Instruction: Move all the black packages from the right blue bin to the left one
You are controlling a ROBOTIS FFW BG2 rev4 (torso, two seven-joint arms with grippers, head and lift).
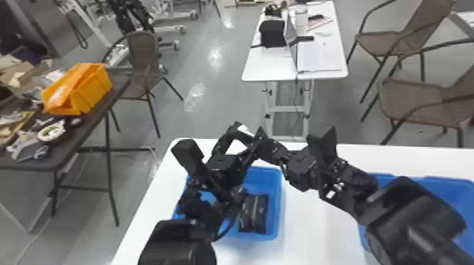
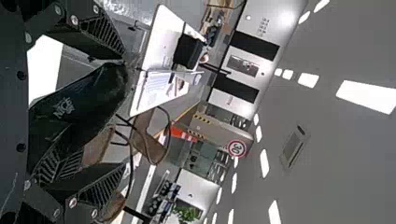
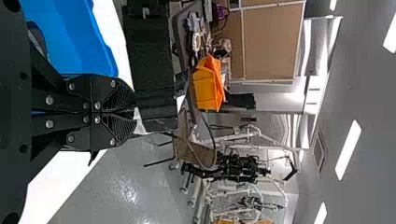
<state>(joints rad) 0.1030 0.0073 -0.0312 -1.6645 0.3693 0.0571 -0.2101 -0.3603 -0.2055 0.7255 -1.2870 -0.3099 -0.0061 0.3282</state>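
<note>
"Right forearm (image 1: 416,211) closest to us, slanting in over the right blue bin (image 1: 455,192). Where's the gripper?"

"The right gripper (image 1: 263,142) is at the far edge of the white table (image 1: 314,222), beyond the left blue bin (image 1: 275,211), right up by the left gripper (image 1: 251,135)."

"How do the fingers stand?"

"Left's 2 fingers are spread wide, with 1 black package (image 2: 81,102) between them, slanted, its tip just beside 1 fingertip. Right's 2 fingers are pressed together, pinching that package near its edge."

"And the other packages?"

"At least 2 black packages (image 1: 253,213) sit side by side in the left bin, toward its right wall. The left arm hides part of that bin, so I can't give you a full count."

"Right bin?"

"Blue wall and a bit of the inside. The forearm covers much of it, so I can't tell what it holds."

"Anything else?"

"Off to the left, 1 orange bin (image 1: 97,82) on a dark table (image 1: 67,151)."
</note>
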